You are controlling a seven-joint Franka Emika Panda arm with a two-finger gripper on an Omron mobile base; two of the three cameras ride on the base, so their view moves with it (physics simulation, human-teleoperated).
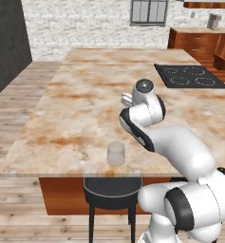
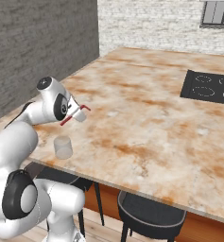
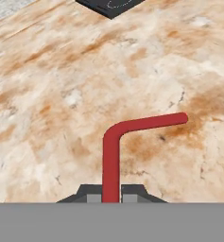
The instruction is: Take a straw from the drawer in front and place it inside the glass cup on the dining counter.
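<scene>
Low in the hand view, the pincer (image 3: 111, 194) is clenched on the thin red straw with a bent top (image 3: 114, 151), which rises between its dark tips and elbows toward the right. In the right base view, the clear glass cup (image 2: 63, 147) stands lower left, near the front edge of the cream, rust-mottled stone bench (image 2: 146, 118). The black glass cooktop (image 2: 209, 88) lies at the upper right.

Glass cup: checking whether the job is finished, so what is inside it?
The glass cup looks empty; the straw sits clamped in the gripper above the dining counter.
</scene>
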